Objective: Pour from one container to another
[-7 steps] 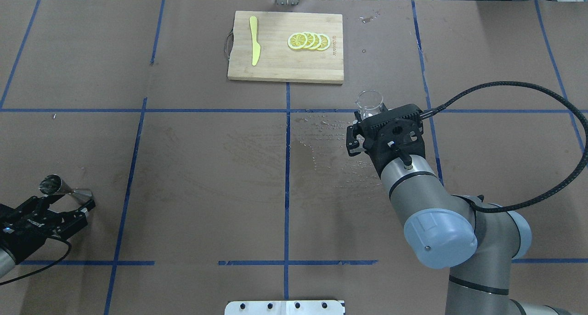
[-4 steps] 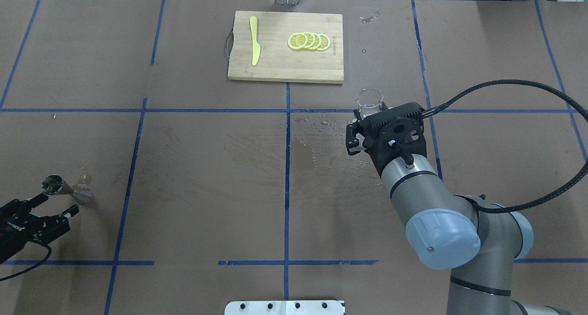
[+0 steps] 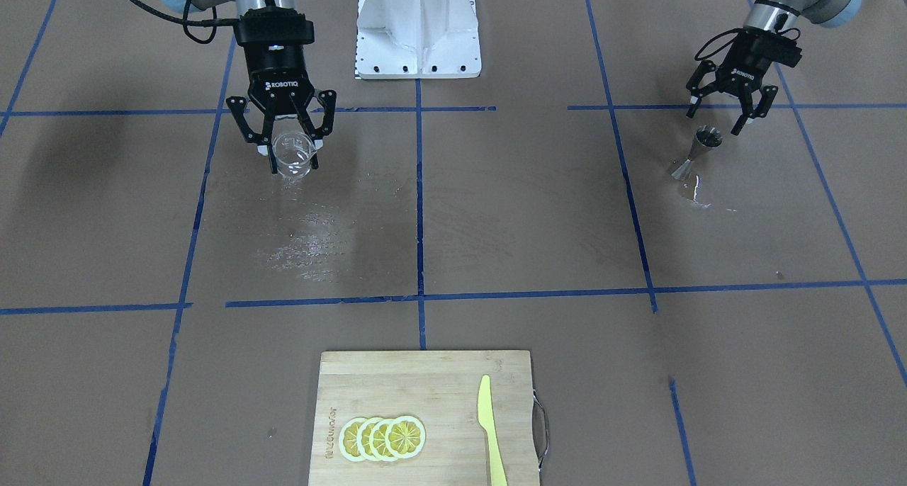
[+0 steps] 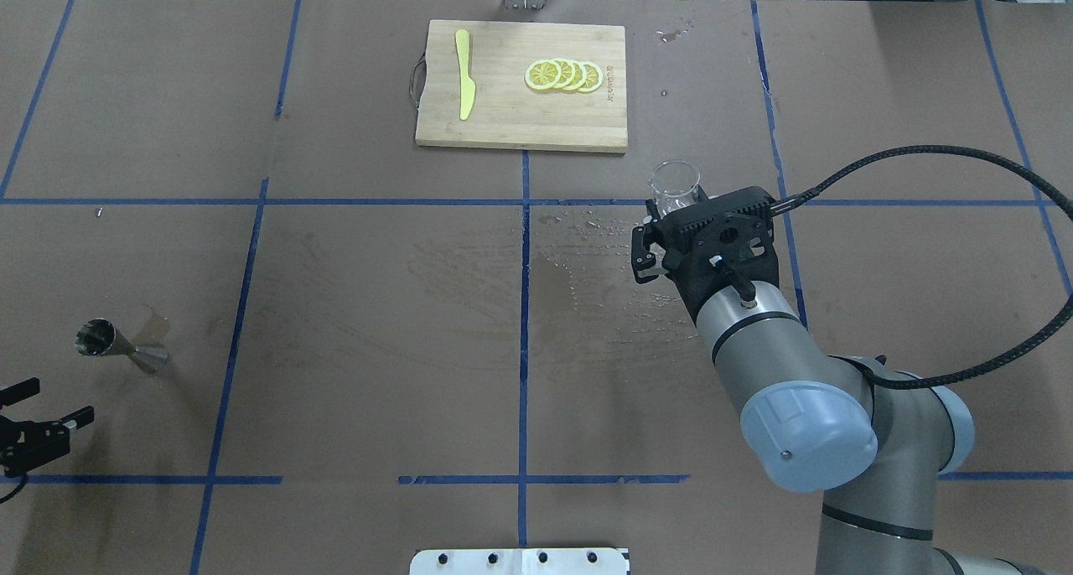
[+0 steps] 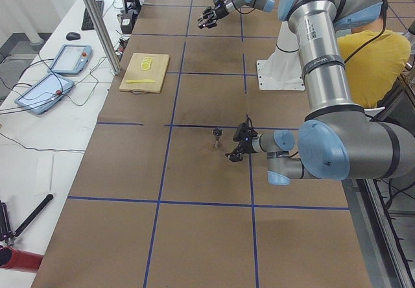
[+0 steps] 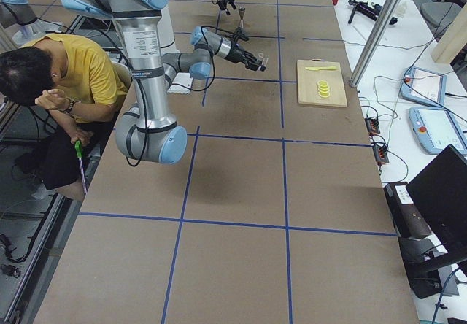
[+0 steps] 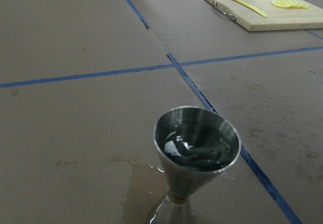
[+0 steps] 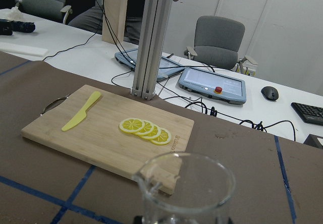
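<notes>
The right pincer (image 3: 293, 161) reaches down over the cup (image 3: 292, 151), its pads at the cup's two sides, pinching it as far as the front view shows. The cup is held upright well above the tabletop (image 3: 496, 210), lip level, so nothing can run out. It sits on the robot's right half, well apart from the jigger (image 3: 698, 151) on the left half.

The left pincer (image 3: 716, 120) hangs spread and empty just on the robot's side of the jigger, touching nothing. That leaves the jigger free on its lower cone, upright, its open upper cone facing up.

The left wrist view looks into that upper cone: clear liquid lies in it, short of the rim. A wet patch (image 3: 701, 192) spreads on the tabletop at the jigger's foot, and a wider wet streak (image 3: 305, 238) lies in front of the cup.

The cup looks clear; no liquid level shows in the part the right wrist view catches, though its base is cut off there.

With liquid in the jigger and both vessels upright and apart, the pour looks done.
</notes>
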`<action>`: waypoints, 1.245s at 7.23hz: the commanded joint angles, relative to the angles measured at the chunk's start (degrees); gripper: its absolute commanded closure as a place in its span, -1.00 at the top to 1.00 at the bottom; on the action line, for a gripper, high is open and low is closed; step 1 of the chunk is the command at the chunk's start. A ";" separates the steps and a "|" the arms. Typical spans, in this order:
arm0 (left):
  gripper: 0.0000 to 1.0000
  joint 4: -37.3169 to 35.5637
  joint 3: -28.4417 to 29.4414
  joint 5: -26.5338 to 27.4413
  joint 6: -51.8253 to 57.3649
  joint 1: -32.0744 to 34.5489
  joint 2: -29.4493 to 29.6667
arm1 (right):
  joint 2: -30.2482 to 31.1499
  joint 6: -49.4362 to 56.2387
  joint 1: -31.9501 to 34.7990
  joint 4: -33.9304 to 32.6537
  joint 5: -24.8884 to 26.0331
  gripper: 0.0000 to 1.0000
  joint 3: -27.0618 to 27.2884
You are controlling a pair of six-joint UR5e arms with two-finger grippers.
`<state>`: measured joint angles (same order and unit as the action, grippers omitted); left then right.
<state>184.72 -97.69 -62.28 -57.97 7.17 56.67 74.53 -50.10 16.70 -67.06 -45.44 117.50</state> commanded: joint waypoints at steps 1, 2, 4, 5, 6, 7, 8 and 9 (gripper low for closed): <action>1.00 0.02 0.47 -12.63 5.80 9.81 -4.45 | 2.71 -0.69 0.09 0.09 0.00 -1.00 0.27; 1.00 0.02 2.57 -19.04 15.07 17.45 -4.20 | 6.91 -4.18 0.09 3.13 0.00 -1.00 1.14; 1.00 -2.42 7.83 -38.35 33.80 41.49 2.70 | 16.74 -4.48 0.09 15.41 0.61 -1.00 0.72; 1.00 -10.62 8.04 -47.15 42.33 52.49 6.31 | 22.19 -4.83 0.09 21.65 2.09 -1.00 -0.59; 1.00 -20.88 7.86 -54.19 49.11 61.12 11.74 | 25.81 -5.01 0.09 29.28 3.76 -1.00 -4.26; 1.00 -28.21 7.77 -58.44 53.27 65.82 15.02 | 27.32 -5.01 -0.09 37.62 6.04 -1.00 -10.21; 1.00 -33.67 6.90 -61.96 54.01 67.87 17.49 | 27.25 -5.27 -0.52 45.71 6.59 -1.00 -17.32; 1.00 -40.86 4.55 -66.35 53.93 69.63 19.25 | 26.90 -7.01 -1.49 51.88 6.77 -1.00 -21.39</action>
<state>152.45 -91.08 -123.24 -5.16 73.69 73.11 101.29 -55.69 16.11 -23.96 -39.36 102.42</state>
